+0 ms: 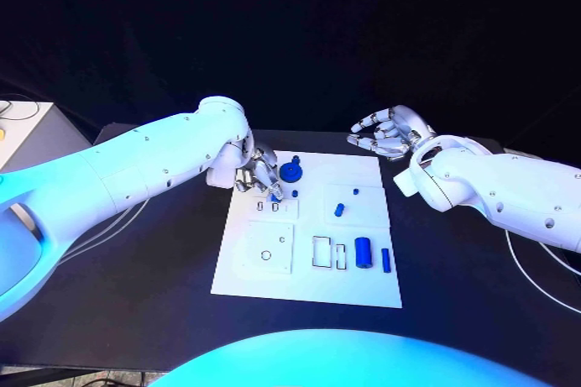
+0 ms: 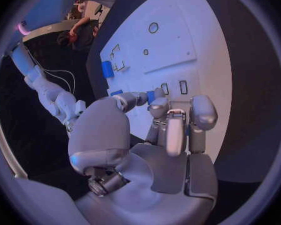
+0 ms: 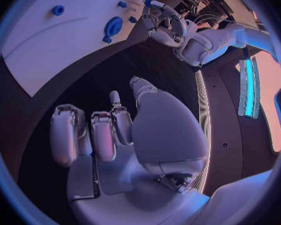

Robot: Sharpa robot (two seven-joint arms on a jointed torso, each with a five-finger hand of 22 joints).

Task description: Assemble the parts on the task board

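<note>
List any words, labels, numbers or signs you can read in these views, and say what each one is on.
None can be read.
The task board carries only outlined shapes and blue parts, no lettering.
The left hand and right hand show no readable marking.
</note>
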